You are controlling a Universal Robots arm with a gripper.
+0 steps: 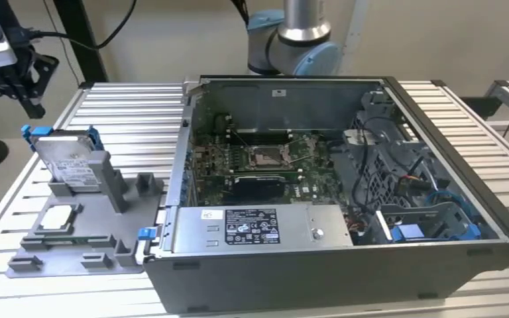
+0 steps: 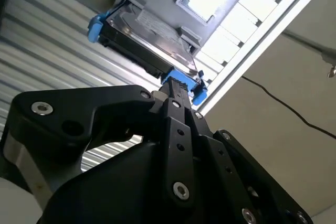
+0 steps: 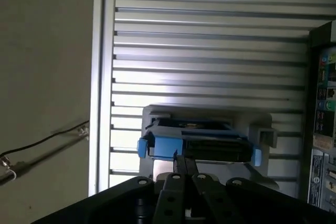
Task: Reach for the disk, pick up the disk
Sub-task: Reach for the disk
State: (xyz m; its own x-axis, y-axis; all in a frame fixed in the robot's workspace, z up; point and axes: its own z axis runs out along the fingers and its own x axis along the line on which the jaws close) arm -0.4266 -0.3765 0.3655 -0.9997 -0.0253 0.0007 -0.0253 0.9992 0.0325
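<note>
One end effector point(image 1: 30, 106), fingertips drawn narrow and holding nothing, hangs above the grey fixture point(image 1: 87, 228), clear of contact. The disk point(image 1: 67, 162) stands on edge in a slot of that fixture, with blue frame corners at its top. Judged status: reach in progress; contact, grasp and lift not yet done. Both wrist views place the fingertips point(image 3: 180, 162) in line with the disk's blue-framed edge, with a gap between. The exterior view adds the open computer case point(image 1: 343, 199) beside the fixture, toward the exterior view's right, and the slatted bench point(image 1: 122, 112) beneath the fixture.
</note>
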